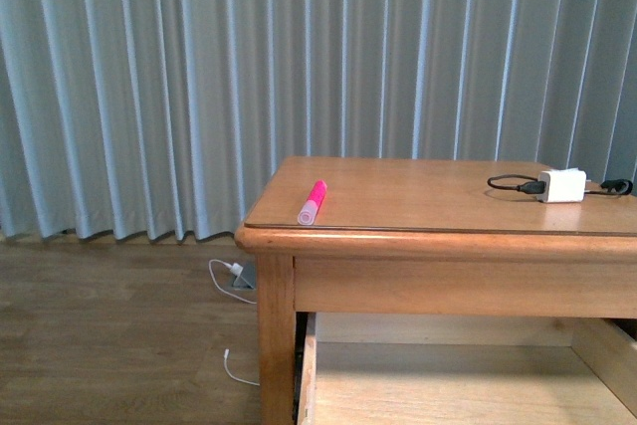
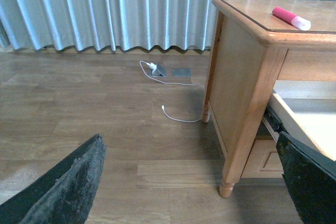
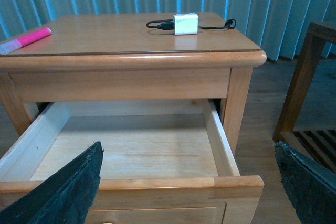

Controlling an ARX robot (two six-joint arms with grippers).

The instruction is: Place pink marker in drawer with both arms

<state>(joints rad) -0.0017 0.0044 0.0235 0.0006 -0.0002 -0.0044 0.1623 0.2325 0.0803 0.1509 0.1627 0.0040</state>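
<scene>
Left pincer (image 2: 189, 140) spread wide, nothing between its fingers (image 2: 68, 182), out over the floor (image 2: 105, 114) beside the left side of the desk (image 2: 236, 77). Right pincer (image 3: 187, 148) likewise spread, gripping nothing, above the front of the open drawer (image 3: 223, 140). Both visible from the wrist views alone. Grey curtain (image 1: 199, 77) behind everything. Second wooden stand (image 3: 307, 72) past the desk's right edge, shown by the right wrist only. Drawer pulled out under the front edge, pale inside. White charger (image 1: 562, 185) with black cable (image 1: 508, 183) near the back right corner. Pink marker (image 1: 313, 202) flat on the desk top near the front left corner, pale cap toward the front edge, outside the drawer. Thin white cable (image 2: 176, 85) on the floor, clearest from the left wrist.
</scene>
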